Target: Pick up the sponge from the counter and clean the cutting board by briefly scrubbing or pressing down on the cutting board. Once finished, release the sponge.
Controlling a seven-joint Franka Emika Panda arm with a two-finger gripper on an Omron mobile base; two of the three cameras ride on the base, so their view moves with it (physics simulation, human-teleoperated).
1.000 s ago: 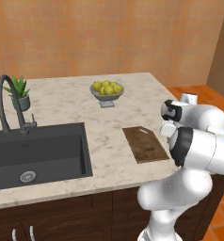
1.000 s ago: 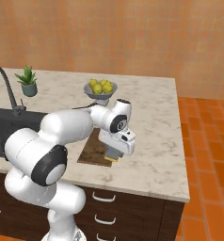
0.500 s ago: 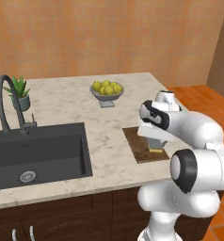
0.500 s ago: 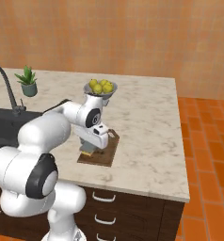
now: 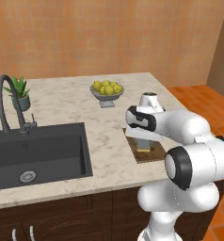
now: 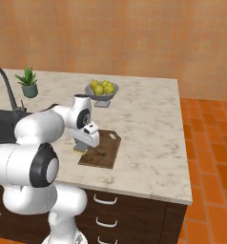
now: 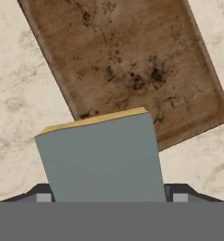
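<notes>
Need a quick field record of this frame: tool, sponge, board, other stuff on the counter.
tool: over the cutting board's near end, shut on the sponge
sponge: held, grey-green face toward hand camera, yellow edge beyond
cutting board: flat on counter, right of sink
contact sponge to board: cannot tell
other: fruit bowl, potted plant, faucet

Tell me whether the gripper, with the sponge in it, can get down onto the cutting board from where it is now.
Probably yes. The gripper holds the sponge just above the cutting board, near one edge of it. The board's top looks bare, and nothing shows between sponge and wood. The fruit bowl stands well away on the counter.
</notes>
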